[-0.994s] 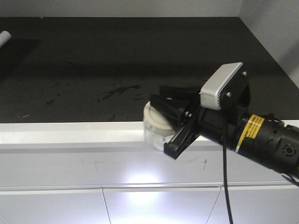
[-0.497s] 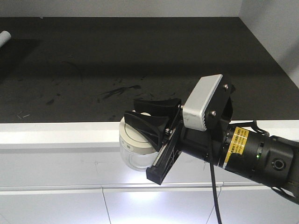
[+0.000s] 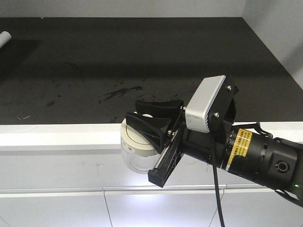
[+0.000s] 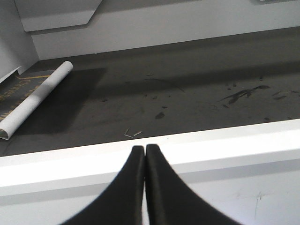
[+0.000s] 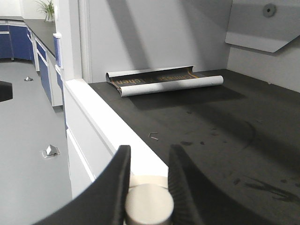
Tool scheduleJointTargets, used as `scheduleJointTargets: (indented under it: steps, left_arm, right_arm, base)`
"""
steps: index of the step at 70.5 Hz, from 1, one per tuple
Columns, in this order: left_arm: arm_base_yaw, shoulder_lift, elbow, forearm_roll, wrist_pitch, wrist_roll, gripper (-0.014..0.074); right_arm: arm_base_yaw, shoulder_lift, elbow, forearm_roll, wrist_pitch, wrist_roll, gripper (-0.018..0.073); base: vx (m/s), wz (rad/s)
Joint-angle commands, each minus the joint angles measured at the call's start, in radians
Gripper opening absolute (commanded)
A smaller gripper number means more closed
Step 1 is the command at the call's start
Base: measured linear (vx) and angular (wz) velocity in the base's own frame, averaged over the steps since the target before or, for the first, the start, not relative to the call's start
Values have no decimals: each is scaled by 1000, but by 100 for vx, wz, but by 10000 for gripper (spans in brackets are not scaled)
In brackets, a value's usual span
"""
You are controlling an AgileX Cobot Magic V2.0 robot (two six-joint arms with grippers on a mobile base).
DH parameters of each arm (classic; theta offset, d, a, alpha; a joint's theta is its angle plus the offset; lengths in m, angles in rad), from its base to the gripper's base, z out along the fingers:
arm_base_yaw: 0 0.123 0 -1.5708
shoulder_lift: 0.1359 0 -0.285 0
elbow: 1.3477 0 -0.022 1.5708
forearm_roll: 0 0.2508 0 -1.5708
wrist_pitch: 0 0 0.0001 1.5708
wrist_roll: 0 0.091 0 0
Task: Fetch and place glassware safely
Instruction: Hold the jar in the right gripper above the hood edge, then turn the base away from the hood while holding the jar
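Note:
The glassware (image 3: 134, 150) is a squat clear jar with a cream-white lid, held in the air in front of the counter's white front edge (image 3: 61, 133). My right gripper (image 3: 137, 112) comes in from the right and is shut on the lid's central knob (image 5: 149, 204). In the right wrist view the right gripper (image 5: 150, 150) has both black fingers pressing the knob's sides, with the lid's rim (image 5: 149, 179) just beyond. My left gripper (image 4: 144, 149) is shut with nothing between its fingers, and it hangs before the same white edge.
A black scuffed worktop (image 3: 142, 61) lies behind the white edge, with grey walls at its back and right. A rolled sheet (image 4: 37, 98) lies at the far left of it, also seen as the rolled sheet (image 5: 164, 80). White cabinet fronts (image 3: 94, 203) run below.
Earlier my right gripper carried the jar left and lower, off the counter edge. In the last half second it has held still.

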Motion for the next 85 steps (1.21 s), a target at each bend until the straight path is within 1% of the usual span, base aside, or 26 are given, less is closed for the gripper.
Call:
scheduleJointTargets:
  steps: [1,57,85]
  left_arm:
    - [-6,11,-24,-6,-71,-2,-7]
    - [-6,11,-24,-6,-71,-2,-7]
    - [-6,11,-24,-6,-71,-2,-7]
  right_arm:
    - [1,-33,-31,37,-76,4,-3]
    - [1,-33,-31,37,-77,4,-3]
    - [1,-33,-31,37,-77,4,-3]
  base:
    - [0,0]
    - [0,1]
    - [-4,17]
